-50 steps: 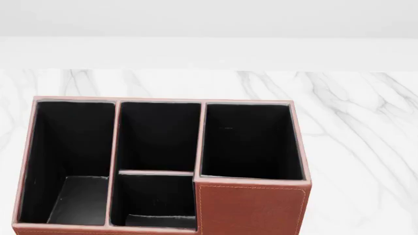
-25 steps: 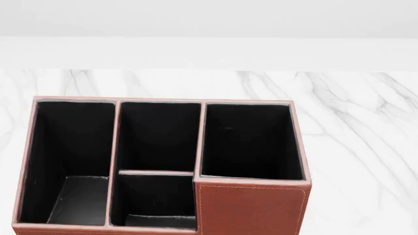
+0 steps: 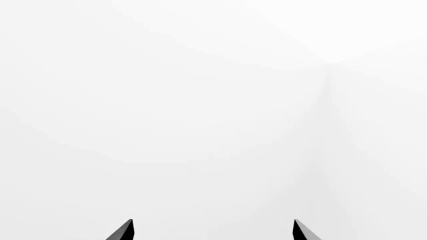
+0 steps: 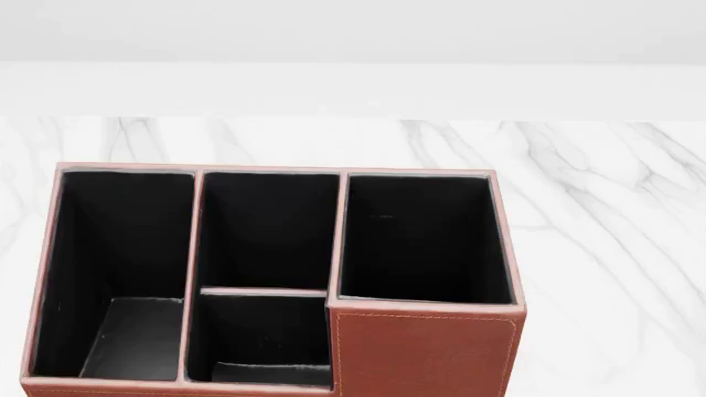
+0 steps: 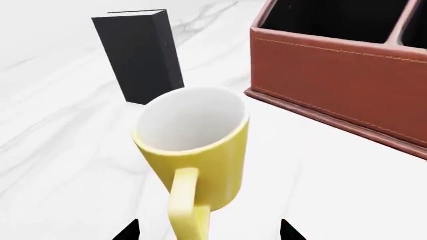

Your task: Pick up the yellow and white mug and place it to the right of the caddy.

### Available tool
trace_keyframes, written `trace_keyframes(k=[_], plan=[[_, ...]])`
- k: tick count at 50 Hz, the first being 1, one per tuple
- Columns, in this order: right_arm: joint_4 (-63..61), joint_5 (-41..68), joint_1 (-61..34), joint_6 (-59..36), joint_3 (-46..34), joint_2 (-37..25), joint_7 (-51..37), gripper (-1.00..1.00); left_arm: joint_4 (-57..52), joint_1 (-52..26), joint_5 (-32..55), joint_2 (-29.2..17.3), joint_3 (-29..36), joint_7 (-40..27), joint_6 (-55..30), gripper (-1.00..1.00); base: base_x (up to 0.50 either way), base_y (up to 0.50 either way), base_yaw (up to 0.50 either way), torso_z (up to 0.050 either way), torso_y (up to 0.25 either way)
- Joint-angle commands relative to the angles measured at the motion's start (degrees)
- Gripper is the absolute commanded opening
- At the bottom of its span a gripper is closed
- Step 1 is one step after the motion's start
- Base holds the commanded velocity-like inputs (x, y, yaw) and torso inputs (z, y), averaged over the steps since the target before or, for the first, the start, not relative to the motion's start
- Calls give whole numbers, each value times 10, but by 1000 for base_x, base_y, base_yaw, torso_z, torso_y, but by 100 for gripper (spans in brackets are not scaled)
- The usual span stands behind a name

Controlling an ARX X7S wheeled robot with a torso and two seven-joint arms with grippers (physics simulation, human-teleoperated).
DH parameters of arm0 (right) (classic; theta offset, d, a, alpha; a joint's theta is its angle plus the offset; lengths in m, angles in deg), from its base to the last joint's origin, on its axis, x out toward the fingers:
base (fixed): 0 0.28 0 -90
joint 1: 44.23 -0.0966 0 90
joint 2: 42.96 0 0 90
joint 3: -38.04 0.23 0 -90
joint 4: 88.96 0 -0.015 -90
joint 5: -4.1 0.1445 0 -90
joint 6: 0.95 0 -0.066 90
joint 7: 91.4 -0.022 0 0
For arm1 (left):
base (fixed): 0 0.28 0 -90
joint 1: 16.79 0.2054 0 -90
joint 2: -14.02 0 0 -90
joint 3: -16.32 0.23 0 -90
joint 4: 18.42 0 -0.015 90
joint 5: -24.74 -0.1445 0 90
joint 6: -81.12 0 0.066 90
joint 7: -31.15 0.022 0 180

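A white marble table [image 4: 617, 248] with thin grey veins fills the head view, and a plain white wall runs behind it. The caddy [image 4: 425, 351] sits at the near left of that view, cut off by the bottom edge. It is a reddish-brown, leather-look box with pale stitching along its edges. It has four black-lined compartments: a long one at the left, two in the middle, one behind the other, and a deep one at the right behind a taller stitched front panel. All four look empty. Neither arm shows in this view.

The left wrist view shows only blank white surfaces meeting at a faint corner seam. The left gripper [image 3: 213, 231] appears as two dark fingertips [image 3: 123, 231] set wide apart, with nothing between them.

In the right wrist view the mug [image 5: 200, 145] stands upright on the marble, near the caddy's stitched side but not touching it. The mug is yellow outside and white inside and on the rim, and its yellow loop handle points toward the camera. A black book [image 5: 139, 57] with a white edge stands upright just beyond it. The right gripper [image 5: 208, 232] shows only two dark tips, spread apart on either side of the handle. They hold nothing.
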Motion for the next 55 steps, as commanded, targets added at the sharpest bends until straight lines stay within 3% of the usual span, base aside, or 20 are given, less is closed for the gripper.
trace_keyframes(k=[1,13,21,32,36,54,55], plan=[[20,10,9,4,5,6,19,100,0,0,0,0,0,0,0,100,0,0,0,0,0],[100,32,37,31,23,19,67,100,0,0,2,1,-1,3,1,100,0,0,0,0,0],[88,3,24,4,10,27,49,100,0,0,1,-21,10,-18,-4,100,0,0,0,0,0],[103,0,11,-37,-7,52,72,100,0,0,6,11,-8,12,5,100,0,0,0,0,0],[96,-8,3,-50,-11,55,66,100,0,0,4,-9,2,-7,0,100,0,0,0,0,0],[118,12,6,-33,14,57,99,100,0,0,3,-19,8,-17,-4,100,0,0,0,0,0],[120,11,7,-28,16,56,101,-100,0,0,3,-20,8,-18,-4,100,0,0,0,0,0]])
